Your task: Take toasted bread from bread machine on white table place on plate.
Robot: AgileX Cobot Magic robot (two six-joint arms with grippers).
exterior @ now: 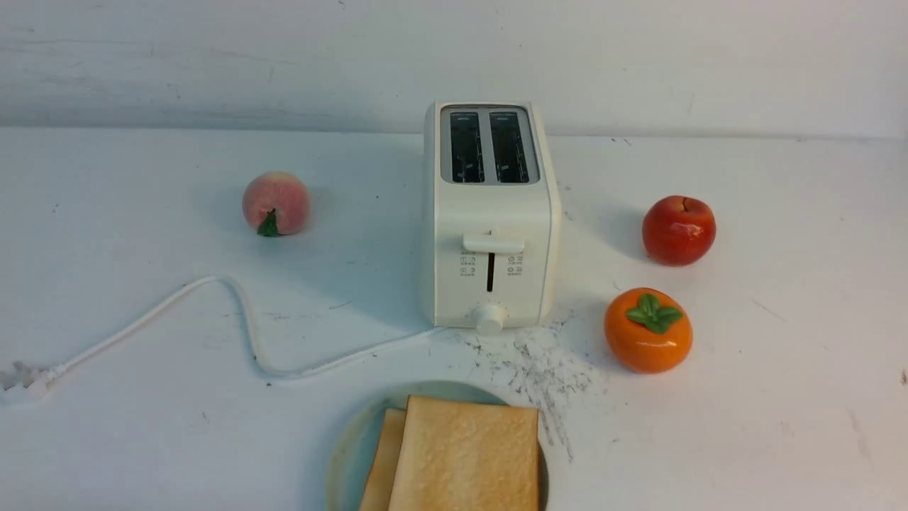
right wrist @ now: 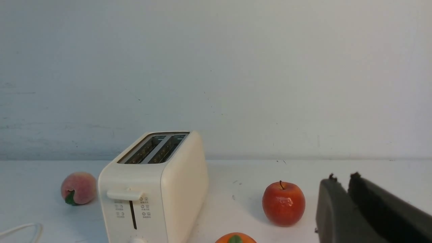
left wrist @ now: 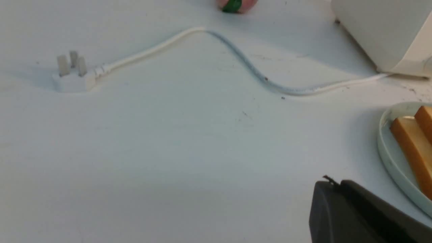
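Toasted bread (exterior: 464, 454) beside left jaws

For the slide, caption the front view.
Two golden toast slices rest on pale blue-green plate before empty cream two-slot toaster.

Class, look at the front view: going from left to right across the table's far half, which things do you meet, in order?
Plug → peach → bread machine → then the persimmon and the red apple, which overlap in left-right position.

A plain pale wall (exterior: 213, 57), evenly lit.
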